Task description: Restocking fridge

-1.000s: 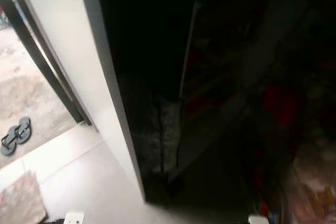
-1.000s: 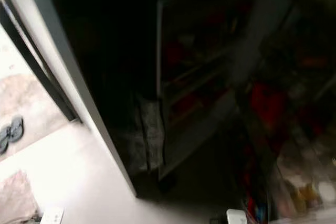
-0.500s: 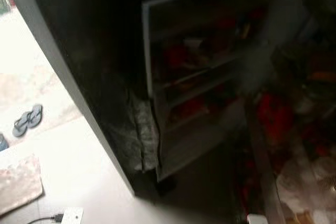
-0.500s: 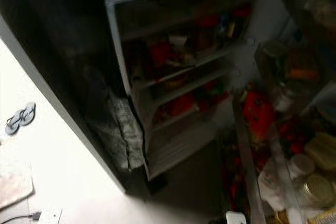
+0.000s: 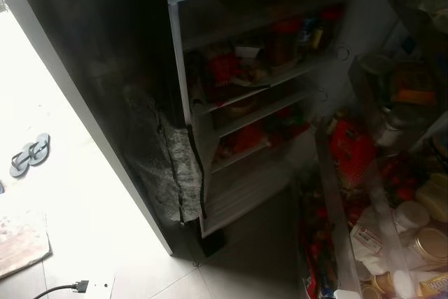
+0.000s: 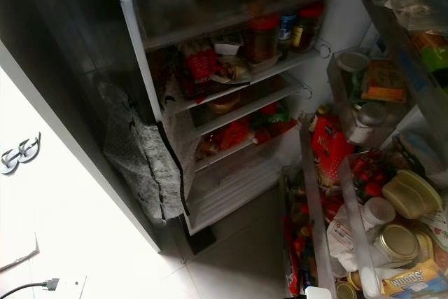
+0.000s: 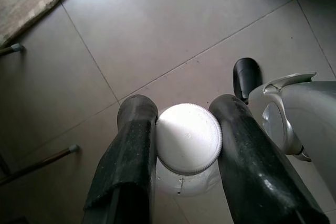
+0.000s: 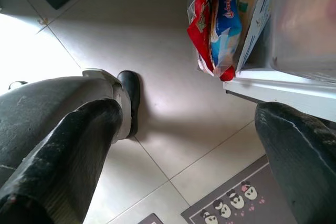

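The fridge (image 6: 210, 96) stands open ahead, its door (image 6: 364, 194) swung out to the right and loaded with jars, packets and tubs. The left gripper (image 7: 186, 145) hangs low over the tiled floor (image 7: 131, 40), its two black fingers pinching a white bottle (image 7: 188, 139) by the ribbed round cap and neck. The right gripper (image 8: 184, 145) is spread wide and carries nothing, hanging beside the lower edge of the door near a red and blue snack packet (image 8: 218, 19). The step in hand appears to be the approach with the bottle, placing not yet begun. To do it well, the robot should close squarely on the shelves before raising the left arm, and bring the bottle up clear of the door bins on the right. A gap must be chosen first: the upper shelf (image 6: 259, 75) already holds a red-lidded jar (image 6: 260, 36) and a plate, and the shelf below it looks emptier. The bottle is smooth, hard plastic, and the grip bears high up at the cap, so it could swing or slip if moved sharply; a slow, upright lift is advised. The shelves are clear panels with white edges, the door bins clear rigid plastic. A grey patterned cloth (image 6: 150, 166) hangs down the fridge's left side, soft and loose, and should be avoided.
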